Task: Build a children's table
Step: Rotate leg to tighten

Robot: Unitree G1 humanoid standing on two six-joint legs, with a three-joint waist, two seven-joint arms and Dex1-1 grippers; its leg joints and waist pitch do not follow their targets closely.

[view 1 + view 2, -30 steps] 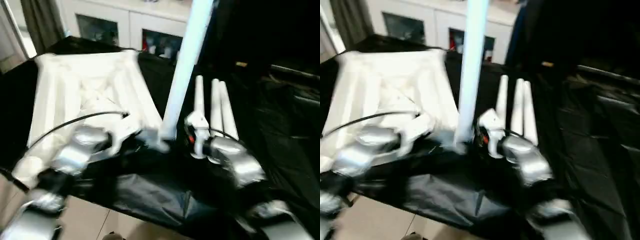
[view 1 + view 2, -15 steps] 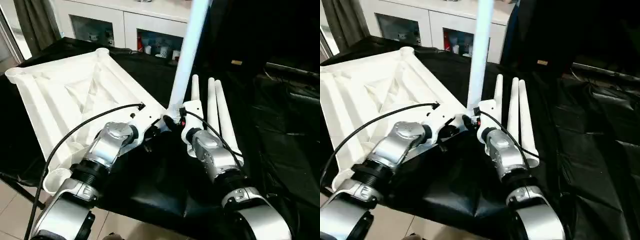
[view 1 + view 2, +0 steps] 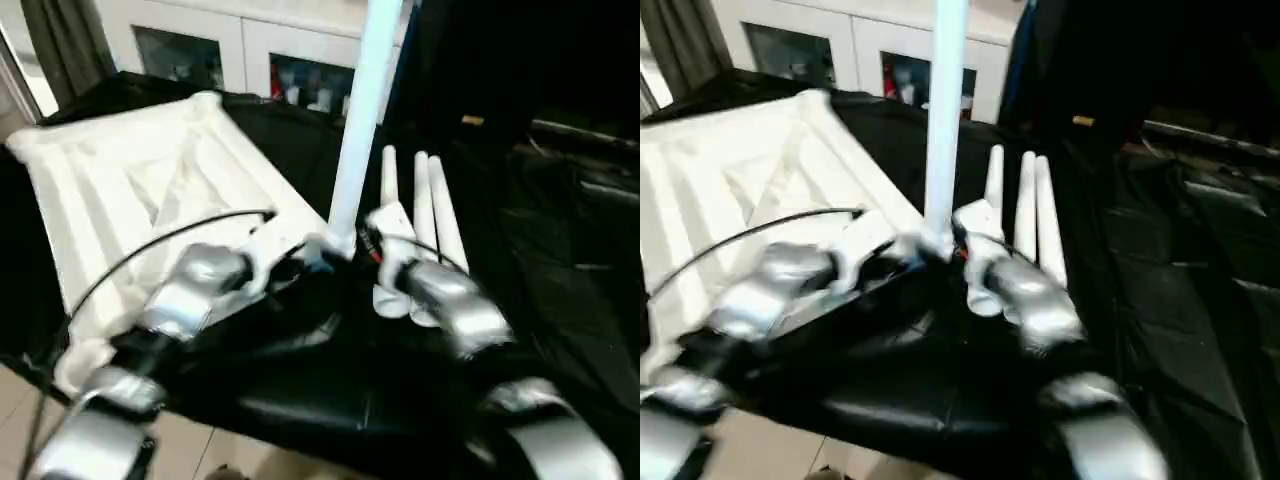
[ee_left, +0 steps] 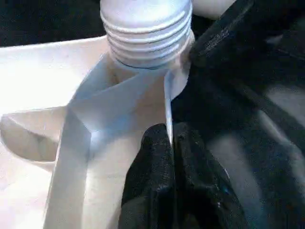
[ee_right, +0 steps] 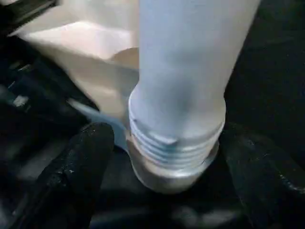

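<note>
At ribbed tabletop [image 3: 150, 190] corner, threaded leg [image 5: 186, 90] stands upright.

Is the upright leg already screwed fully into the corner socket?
No, the right wrist view shows the leg's thread ridges exposed above the socket.

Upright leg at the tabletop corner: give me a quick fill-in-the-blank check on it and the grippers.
1. The upright leg stands at a corner of the ___.
2. Its bottom end carries screw ___.
3. The left gripper pinches a thin ___ of the tabletop.
4. ___ spare legs lie on the black cloth.

Missing words: tabletop; threads; rib; Three
</note>
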